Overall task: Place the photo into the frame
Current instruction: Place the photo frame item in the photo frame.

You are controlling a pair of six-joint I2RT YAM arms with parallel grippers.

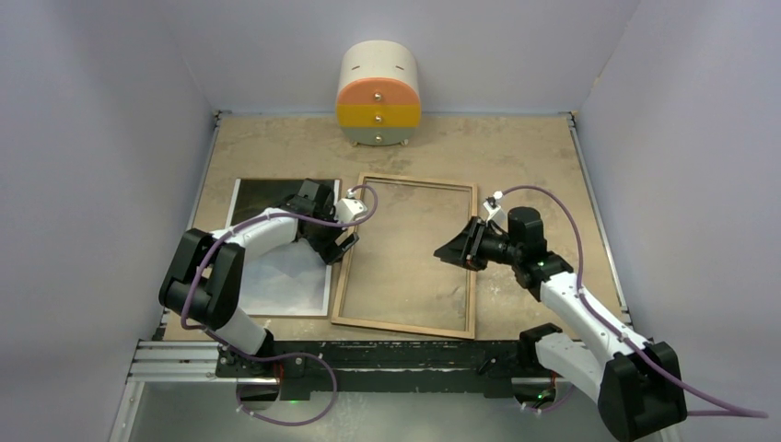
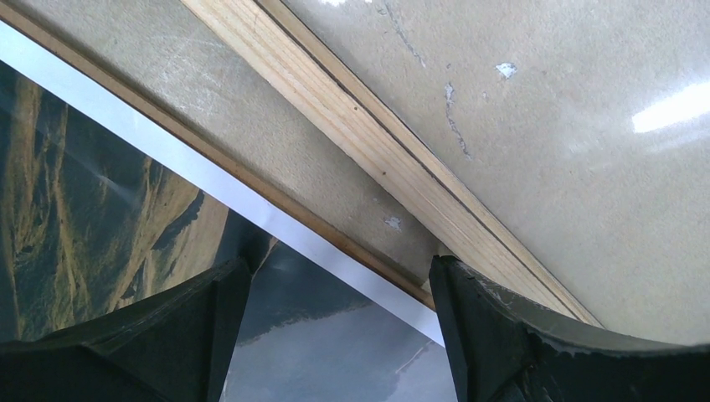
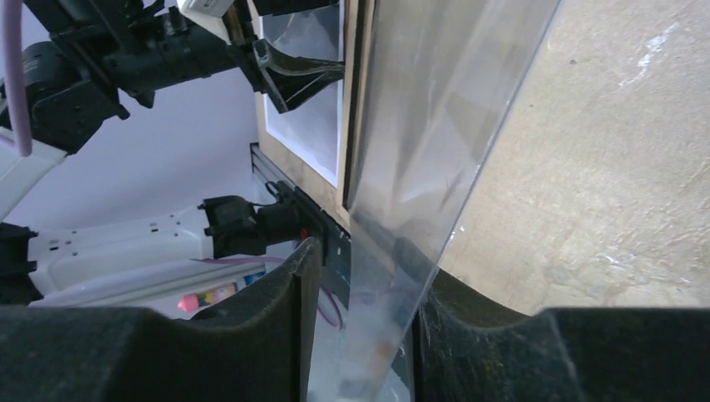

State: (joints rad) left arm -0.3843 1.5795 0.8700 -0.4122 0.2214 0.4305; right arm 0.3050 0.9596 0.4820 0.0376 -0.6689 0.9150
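The photo (image 1: 276, 267), a dark mountain print with a white edge, lies face up at the left on the brown backing board (image 2: 276, 203). It also shows in the left wrist view (image 2: 100, 209). The frame (image 1: 405, 322) lies wood side up in the middle. My left gripper (image 1: 343, 243) is open and empty, low over the photo's right edge (image 2: 339, 264), next to the frame's left bar (image 2: 377, 142). My right gripper (image 1: 453, 250) reaches in over the frame's right side. The clear pane (image 3: 435, 126) runs tilted between its jaws (image 3: 373, 255), against one finger with a gap to the other.
A small rounded chest of drawers (image 1: 378, 97), white, orange and yellow, stands at the back centre. Purple-grey walls close in the table (image 1: 516, 147) on three sides. The arms' mounting rail (image 1: 368, 354) runs along the near edge.
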